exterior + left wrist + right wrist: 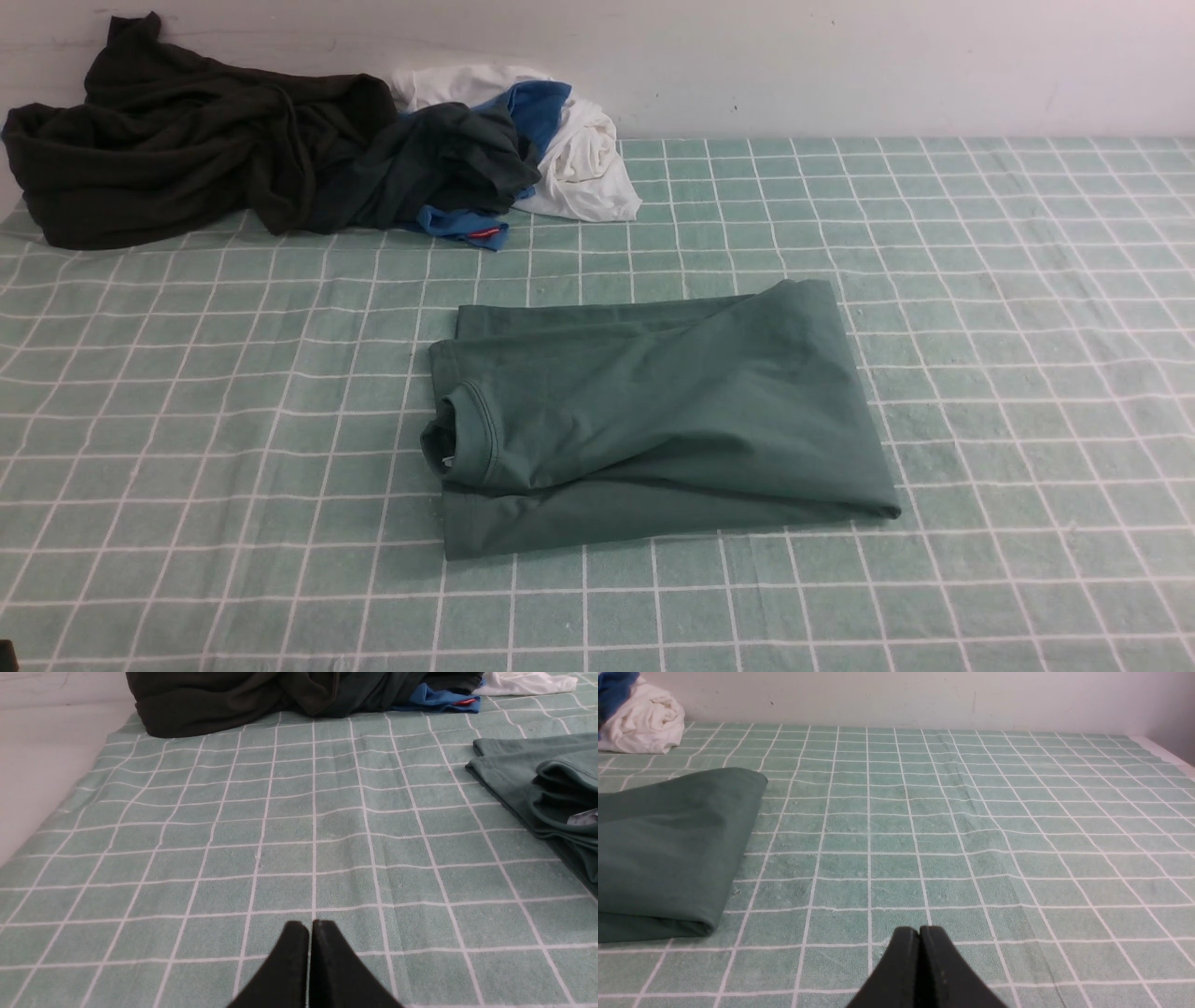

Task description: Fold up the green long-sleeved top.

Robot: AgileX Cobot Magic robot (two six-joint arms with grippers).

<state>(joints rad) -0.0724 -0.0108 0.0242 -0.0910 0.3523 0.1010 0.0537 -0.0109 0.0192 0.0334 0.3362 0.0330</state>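
Observation:
The green long-sleeved top (653, 411) lies folded into a rough rectangle in the middle of the checked cloth, its ribbed neck facing left. Its neck side (551, 793) shows in the left wrist view and its folded edge (668, 849) in the right wrist view. My left gripper (310, 924) is shut with nothing in it, low over bare cloth to the left of the top. To the right of the top my right gripper (919, 929) is also shut and empty. Neither arm appears in the front view.
A blackish-olive garment (168, 140) is heaped at the back left against the wall. Next to it lies a dark grey-green garment (439, 159) with blue (537, 107) and white cloth (583, 163). The green checked cloth (1008, 308) covers the table; its left edge (60, 807) shows.

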